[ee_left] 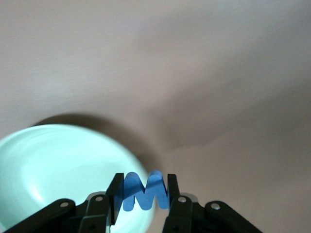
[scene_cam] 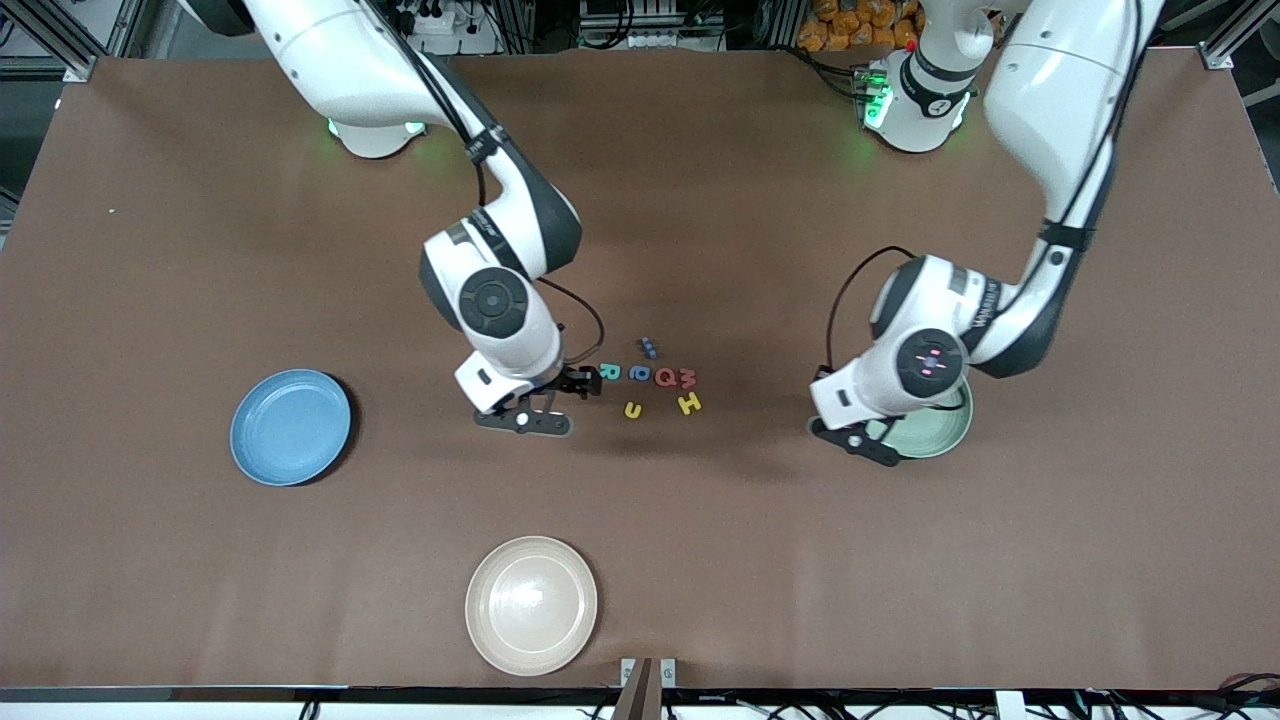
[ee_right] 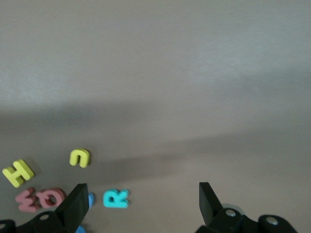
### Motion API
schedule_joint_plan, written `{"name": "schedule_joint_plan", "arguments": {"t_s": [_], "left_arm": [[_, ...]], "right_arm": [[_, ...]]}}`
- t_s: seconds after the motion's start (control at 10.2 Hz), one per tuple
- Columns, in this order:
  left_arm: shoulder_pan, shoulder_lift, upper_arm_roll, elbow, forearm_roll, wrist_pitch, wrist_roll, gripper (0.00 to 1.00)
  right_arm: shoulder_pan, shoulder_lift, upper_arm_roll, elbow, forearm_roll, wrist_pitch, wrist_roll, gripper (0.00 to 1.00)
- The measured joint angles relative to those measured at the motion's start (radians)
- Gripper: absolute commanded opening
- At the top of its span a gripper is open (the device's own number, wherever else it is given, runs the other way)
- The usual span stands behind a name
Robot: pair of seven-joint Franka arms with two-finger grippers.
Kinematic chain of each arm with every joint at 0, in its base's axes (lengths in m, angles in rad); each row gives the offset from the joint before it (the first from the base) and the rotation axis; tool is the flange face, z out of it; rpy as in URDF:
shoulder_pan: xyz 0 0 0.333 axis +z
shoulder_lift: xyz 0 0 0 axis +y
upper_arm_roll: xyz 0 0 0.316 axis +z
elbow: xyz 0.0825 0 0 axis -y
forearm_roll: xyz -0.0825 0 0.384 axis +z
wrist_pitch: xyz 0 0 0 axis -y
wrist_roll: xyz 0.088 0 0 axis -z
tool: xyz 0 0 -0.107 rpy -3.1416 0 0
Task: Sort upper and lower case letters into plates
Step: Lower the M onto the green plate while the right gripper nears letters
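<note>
One blue letter between left fingers

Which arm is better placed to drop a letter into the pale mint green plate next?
Left. The left gripper is shut on a blue foam letter M over the pale mint green round plate; the right gripper is open and empty.

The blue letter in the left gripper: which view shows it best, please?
The left wrist view: the blue letter fills the gap of the left gripper, clamped over the mint green plate. In the front view the arm hides it; the right wrist view misses it.
</note>
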Motion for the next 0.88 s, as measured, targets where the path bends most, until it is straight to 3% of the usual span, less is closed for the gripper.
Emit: {"name": "schedule_joint_plan", "arguments": {"t_s": [0.1,0.2,0.29,0.49,0.88], "left_arm": [[0.051,-0.001,-0.001,-0.008,0.0,-0.001,0.067,0.35],[0.086,0.0,-0.001,-0.023,0.0,0.0,0.104,0.59],[0.098,0.0,-0.003,-0.038,0.0,0.004,0.113,0.92],[0.091,0.001,-0.014,-0.047,-0.001,0.007,0.105,1.0],[0.078,0.0,-0.03,-0.046,-0.042,0.01,-0.003,1.0]], "right_arm": [[0.007,0.027,-0.001,0.008,-0.004,0.041,0.029,1.0],[0.008,0.047,-0.003,0.017,-0.006,0.073,0.049,1.0],[0.007,0.068,-0.006,0.033,-0.006,0.094,0.068,1.0],[0.01,0.122,-0.007,0.104,-0.006,0.099,0.125,1.0],[0.079,0.219,-0.006,0.196,-0.008,0.099,0.257,1.0]]}}
